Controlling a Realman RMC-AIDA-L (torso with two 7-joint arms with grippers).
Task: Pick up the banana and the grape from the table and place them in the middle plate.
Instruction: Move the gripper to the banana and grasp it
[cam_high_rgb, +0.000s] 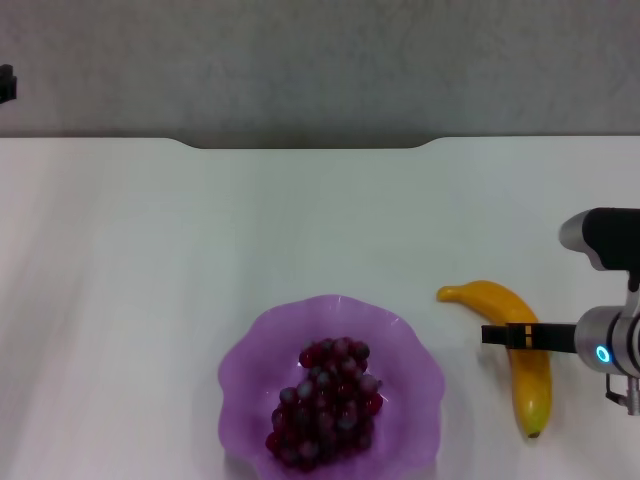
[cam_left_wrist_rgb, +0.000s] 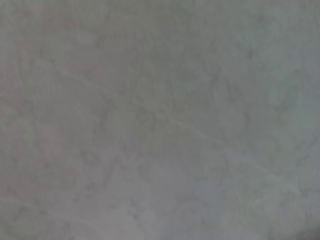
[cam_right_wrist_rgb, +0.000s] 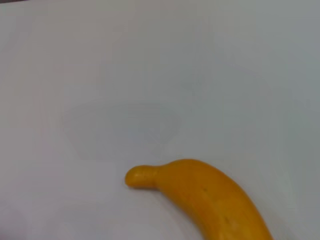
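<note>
The grape bunch (cam_high_rgb: 325, 402), dark red-purple, lies inside the translucent purple plate (cam_high_rgb: 240, 370) with a wavy rim, near the front middle of the white table (cam_high_rgb: 200, 230). The yellow-orange banana (cam_high_rgb: 530, 385) lies on the table just right of the plate, its dark tip toward the front. It also shows in the right wrist view (cam_right_wrist_rgb: 205, 195). My right gripper (cam_high_rgb: 492, 335) reaches in from the right edge, with its black fingers across the banana's middle. My left gripper is out of view; its wrist view shows only a plain grey surface.
The table's far edge has a notch (cam_high_rgb: 310, 145), with a grey wall behind it. A small dark part (cam_high_rgb: 6, 85) shows at the far left edge. The right arm's body (cam_high_rgb: 610, 300) stands at the right edge.
</note>
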